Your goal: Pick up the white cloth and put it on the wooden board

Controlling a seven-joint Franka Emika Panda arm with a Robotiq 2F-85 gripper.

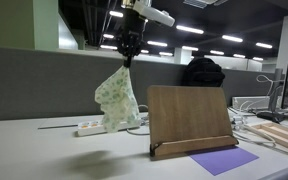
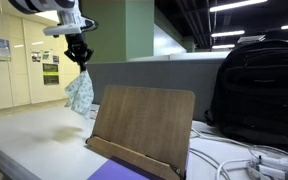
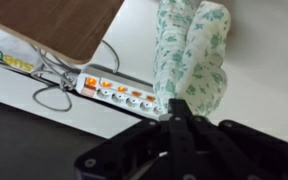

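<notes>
gripper [image 3: 174, 108] clamped on white cloth [image 3: 189, 55] — cloth dangles below it, off table [image 1: 44, 150], nr wooden board [image 1: 189, 118]

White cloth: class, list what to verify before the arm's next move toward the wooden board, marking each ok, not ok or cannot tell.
1. The white cloth held by gripper: ok, hangs from shut jaws.
2. Cloth off the table: ok, its shadow lies apart below.
3. Cloth over wooden board: not ok, hangs beside it.
4. Board upright, face bare: ok.
5. Cloth's lower end above board's top edge: not ok, appears lower.
6. Grip firmness: cannot tell.
</notes>
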